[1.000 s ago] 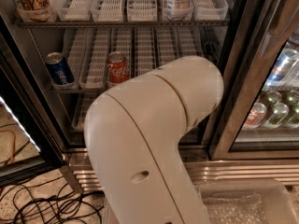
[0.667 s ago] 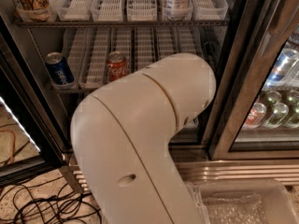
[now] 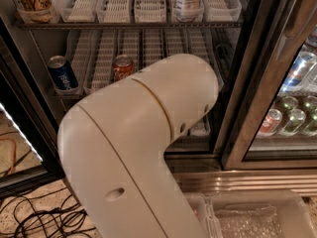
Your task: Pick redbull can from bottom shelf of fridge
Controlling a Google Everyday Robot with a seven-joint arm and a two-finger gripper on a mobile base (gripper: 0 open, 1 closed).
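The white arm (image 3: 143,148) fills the middle of the view, reaching into the open fridge (image 3: 237,86). It hides the gripper, so I cannot tell how the gripper stands or whether it holds anything. The redbull can is hidden too. Of the bottom shelf (image 3: 200,128) only a strip of white tray shows, right of the arm. On the rack above stand a Pepsi can (image 3: 63,73) at far left and a red can (image 3: 123,67) beside it. Right, a second cooler (image 3: 292,118) holds cans. Cables (image 3: 34,214) lie on the speckled floor, near left.
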